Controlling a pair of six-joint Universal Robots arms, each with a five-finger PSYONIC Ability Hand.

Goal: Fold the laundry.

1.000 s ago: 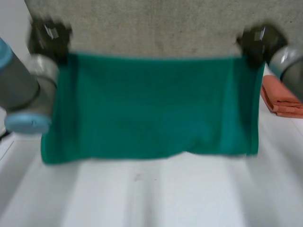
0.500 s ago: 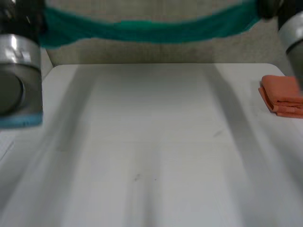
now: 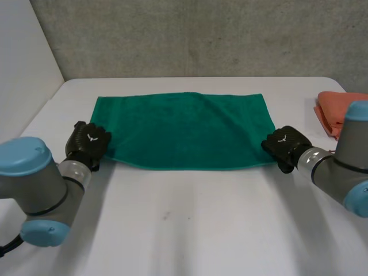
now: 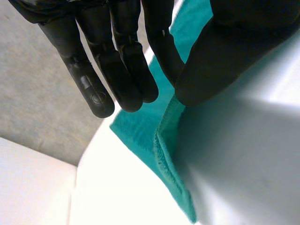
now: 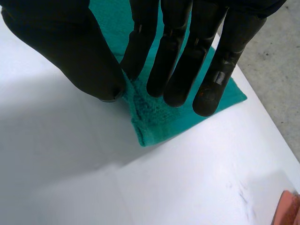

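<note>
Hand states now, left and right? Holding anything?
Left hand: shut on the green towel, thumb and finger pinching its near left corner.
Right hand: shut on the green towel, pinching its near right corner.

Head camera looks down over table point(image 3: 184, 230), wrist cameras close, all sharing towel point(image 3: 181, 129)

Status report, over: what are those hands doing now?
Pinching near corners: left hand, right hand. Still being laid on table: green towel. Folded orange cloth aside, clear.
</note>
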